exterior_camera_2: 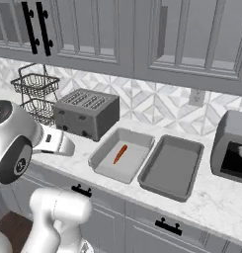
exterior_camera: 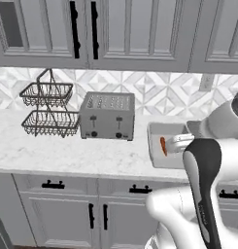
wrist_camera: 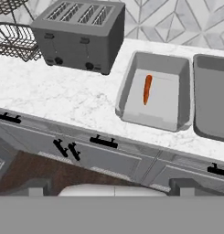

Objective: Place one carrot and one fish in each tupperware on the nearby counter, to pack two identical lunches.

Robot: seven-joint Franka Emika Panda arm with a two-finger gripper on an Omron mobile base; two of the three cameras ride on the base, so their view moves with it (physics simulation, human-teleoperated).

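Looking at the carrot: we see one carrot (exterior_camera_2: 120,153) lying flat inside the tupperware nearer the toaster, touching its floor, tip pointing toward the front rim; we judge it sits there as the first item of that lunch.
Tupperware near the toaster: this tray (exterior_camera_2: 103,152) stands just beside the toaster's right end on the counter, long side running front to back, so its open top is easy to reach from above.
Second tupperware: the other tray (exterior_camera_2: 193,150) sits touching or nearly touching the first, on the side away from the toaster; it holds nothing, so we judge its lunch unstarted.
Fish: we see none in either tray, so both lunches lack theirs.
Toaster: the grey four-slot toaster (exterior_camera_2: 86,114) stands against the backsplash, our landmark.
Wire basket: a two-tier basket (exterior_camera: 47,110) stands on the toaster's far side from the trays.
Counter: the marble counter (wrist_camera: 72,98) carries all of this.
Gripper: we hold nothing; the fingers are spread wide and released, raised in front of the toaster and looking down on the trays.
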